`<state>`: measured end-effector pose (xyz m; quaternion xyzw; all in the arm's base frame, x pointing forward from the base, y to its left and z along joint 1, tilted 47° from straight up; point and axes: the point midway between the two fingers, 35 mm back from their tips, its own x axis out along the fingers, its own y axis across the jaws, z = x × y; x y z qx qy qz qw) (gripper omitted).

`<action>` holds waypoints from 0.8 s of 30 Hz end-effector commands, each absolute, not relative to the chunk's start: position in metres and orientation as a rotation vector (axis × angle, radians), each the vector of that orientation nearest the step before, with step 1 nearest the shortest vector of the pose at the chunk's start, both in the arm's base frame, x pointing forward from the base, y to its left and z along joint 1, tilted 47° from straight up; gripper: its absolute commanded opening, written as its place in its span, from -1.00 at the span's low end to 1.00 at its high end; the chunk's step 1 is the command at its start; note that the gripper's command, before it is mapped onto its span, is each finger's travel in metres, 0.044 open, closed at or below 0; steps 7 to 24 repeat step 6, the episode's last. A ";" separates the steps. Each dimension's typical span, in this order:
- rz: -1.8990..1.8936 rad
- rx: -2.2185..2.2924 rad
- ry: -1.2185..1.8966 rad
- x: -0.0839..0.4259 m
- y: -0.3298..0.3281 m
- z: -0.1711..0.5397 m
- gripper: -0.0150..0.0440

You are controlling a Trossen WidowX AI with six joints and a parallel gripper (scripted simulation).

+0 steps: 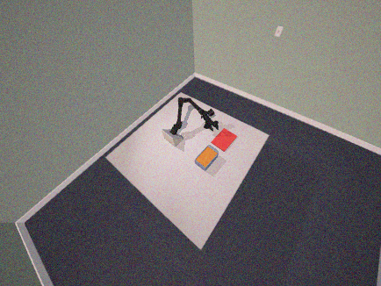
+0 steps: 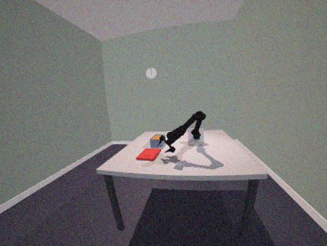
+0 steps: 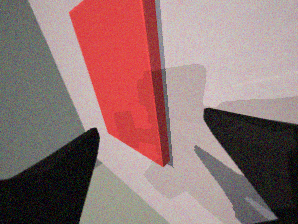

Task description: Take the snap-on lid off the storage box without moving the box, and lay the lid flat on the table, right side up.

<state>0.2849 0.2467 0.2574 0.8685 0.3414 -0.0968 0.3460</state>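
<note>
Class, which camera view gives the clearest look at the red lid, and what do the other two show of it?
The wrist view: the red lid looks large there, showing its top face and one side edge. The top view shows it small, beside the box; the exterior view shows it lying flat on the table.

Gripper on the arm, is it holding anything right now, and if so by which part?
Nothing is held. The gripper is open, and the red lid lies flat on the table, apart from the fingers.
</note>
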 end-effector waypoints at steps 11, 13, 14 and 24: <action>-0.264 2.251 0.886 0.274 0.245 0.256 1.00; -0.264 2.251 0.886 0.274 0.245 0.256 1.00; -0.264 2.251 0.886 0.274 0.245 0.256 1.00; -0.264 2.251 0.886 0.274 0.245 0.256 1.00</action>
